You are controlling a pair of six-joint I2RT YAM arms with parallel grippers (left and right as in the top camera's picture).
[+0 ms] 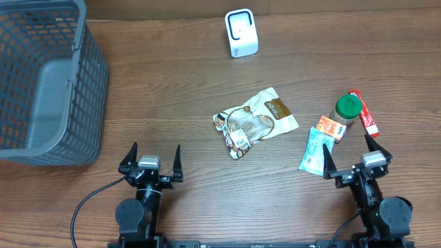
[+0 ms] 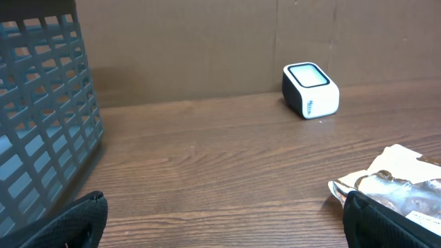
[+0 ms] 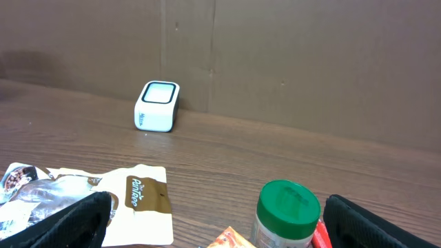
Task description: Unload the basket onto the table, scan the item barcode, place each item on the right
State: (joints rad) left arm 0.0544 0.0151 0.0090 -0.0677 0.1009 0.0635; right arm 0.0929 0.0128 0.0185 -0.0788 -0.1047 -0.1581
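The white barcode scanner (image 1: 242, 33) stands at the back of the table, also visible in the left wrist view (image 2: 311, 90) and the right wrist view (image 3: 158, 106). A white and brown snack pouch (image 1: 256, 122) lies flat mid-table. To its right are a green-lidded jar (image 1: 347, 110), an orange packet (image 1: 330, 128), a blue packet (image 1: 316, 149) and a red tube (image 1: 363, 112). My left gripper (image 1: 155, 153) stands open near the front edge, left of the pouch (image 2: 396, 182), holding nothing. My right gripper (image 1: 350, 155) is open just in front of the jar (image 3: 288, 210), empty.
A grey plastic basket (image 1: 41, 83) fills the far left of the table and shows at the left of the left wrist view (image 2: 41, 117). A brown cardboard wall stands behind the scanner. Bare wood lies between the basket and the pouch.
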